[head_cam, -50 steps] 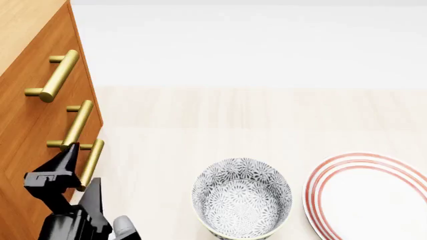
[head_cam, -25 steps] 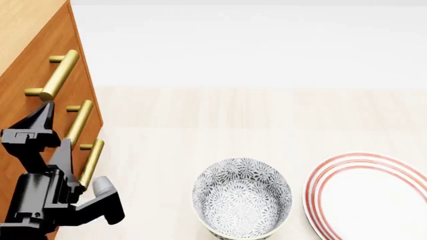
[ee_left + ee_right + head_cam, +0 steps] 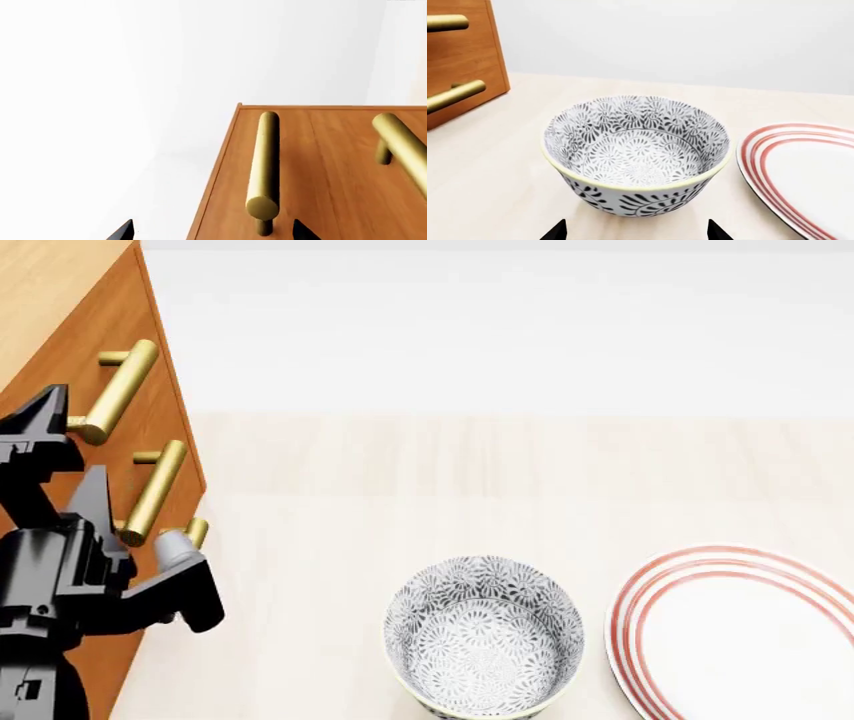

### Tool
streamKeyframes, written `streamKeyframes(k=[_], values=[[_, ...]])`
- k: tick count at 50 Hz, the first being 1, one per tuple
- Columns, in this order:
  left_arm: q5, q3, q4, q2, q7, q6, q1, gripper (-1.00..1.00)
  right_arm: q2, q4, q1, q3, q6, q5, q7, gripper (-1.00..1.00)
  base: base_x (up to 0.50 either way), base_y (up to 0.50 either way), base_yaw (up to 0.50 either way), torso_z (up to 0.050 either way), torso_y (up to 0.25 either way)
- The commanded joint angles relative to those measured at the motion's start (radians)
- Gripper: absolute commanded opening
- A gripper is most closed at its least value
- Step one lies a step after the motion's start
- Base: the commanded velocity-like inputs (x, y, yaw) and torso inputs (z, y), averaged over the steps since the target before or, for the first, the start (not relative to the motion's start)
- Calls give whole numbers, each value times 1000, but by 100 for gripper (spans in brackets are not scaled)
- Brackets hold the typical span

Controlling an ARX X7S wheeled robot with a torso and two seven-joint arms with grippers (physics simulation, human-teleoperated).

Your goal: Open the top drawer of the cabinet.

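Tall orange-brown wooden cabinet (image 3: 60, 440) fills the 9 o'clock edge of the head view, three cylindrical brass bar handles stacked down its front. Top drawer (image 3: 80, 360) is the uppermost orange-brown panel, looks flush with the cabinet face, no gap seen; its brass bar handle (image 3: 118, 390) sits at about 10 o'clock.

Black left gripper (image 3: 60, 455) is raised against the cabinet front at 9 o'clock, one pointed fingertip (image 3: 47, 405) just beside the lower end of the top handle, second fingertip lower, near the middle brass handle (image 3: 151, 493). Fingers spread wide, nothing between them. Contact with the top handle can't be confirmed from the head view. Lowest brass handle (image 3: 195, 532) mostly hidden behind the arm.

Left wrist view: end cap of a brass bar handle (image 3: 263, 170) close ahead, between the two black finger tips at the frame edge, fingers apart and not touching it; another brass handle (image 3: 403, 145) off to one side.

Right gripper (image 3: 635, 232): only two black tips in its wrist view, spread wide, empty, hovering near a grey-and-white floral patterned ceramic bowl (image 3: 637, 155). Bowl sits on the pale wooden tabletop (image 3: 441, 470) at 6 o'clock in the head view, white plate with red rings (image 3: 747, 635) at 4 o'clock, just beside it, not touching.
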Motion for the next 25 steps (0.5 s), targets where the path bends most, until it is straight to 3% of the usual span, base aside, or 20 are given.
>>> streamKeyframes(k=[1,25], values=[[-21,4,-31,5,18,36,-35,100,3,2,-1,-7,-5,7,-2,100,0,0,0,0,0],[-122,-49,-236,87,-59,103,-98,100,6,9,1,-18,-10,30,-11,100,0,0,0,0,0]])
